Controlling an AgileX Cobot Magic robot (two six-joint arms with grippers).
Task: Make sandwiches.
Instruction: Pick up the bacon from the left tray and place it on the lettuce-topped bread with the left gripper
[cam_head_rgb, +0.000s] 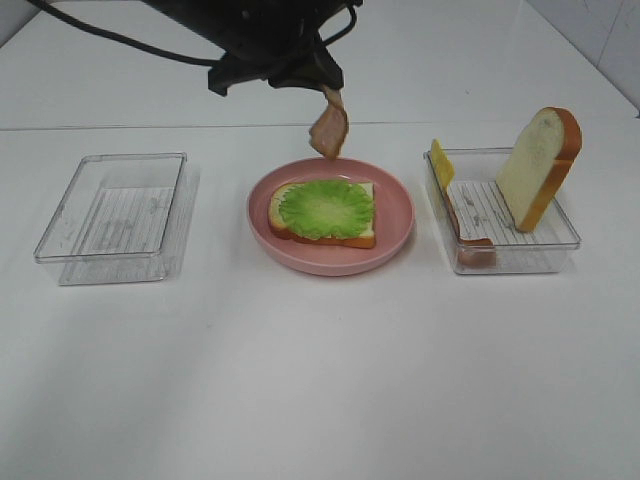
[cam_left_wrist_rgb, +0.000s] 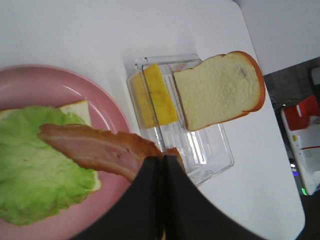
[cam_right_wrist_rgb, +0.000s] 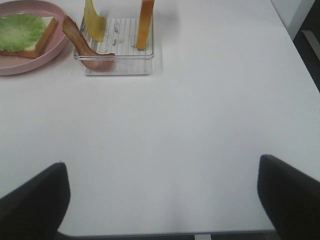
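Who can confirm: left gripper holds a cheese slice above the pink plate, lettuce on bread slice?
No: the left gripper holds a bacon strip; the cheese slice sits in the tray, per the left wrist view. Above the pink plate, lettuce on bread slice: correct.

A bacon strip (cam_head_rgb: 328, 130) hangs from the closed jaws of the left gripper (cam_head_rgb: 322, 82). The plate (cam_head_rgb: 395, 235) sits below and before them, carrying a bread slice (cam_head_rgb: 362, 190) with a lettuce leaf (cam_head_rgb: 325, 207) on top. To the jaws' right, the right-hand tray (cam_head_rgb: 520, 245) holds a cheese slice (cam_head_rgb: 441, 163) and a second bacon strip (cam_head_rgb: 470, 235) along its nearer wall, and a second bread slice (cam_head_rgb: 535, 165) standing further right. The left-hand tray (cam_head_rgb: 115, 220) lies well apart to their left. The right gripper (cam_right_wrist_rgb: 162, 197) has its spread jaws over bare table (cam_head_rgb: 320, 380), with the right-hand tray well ahead of them.
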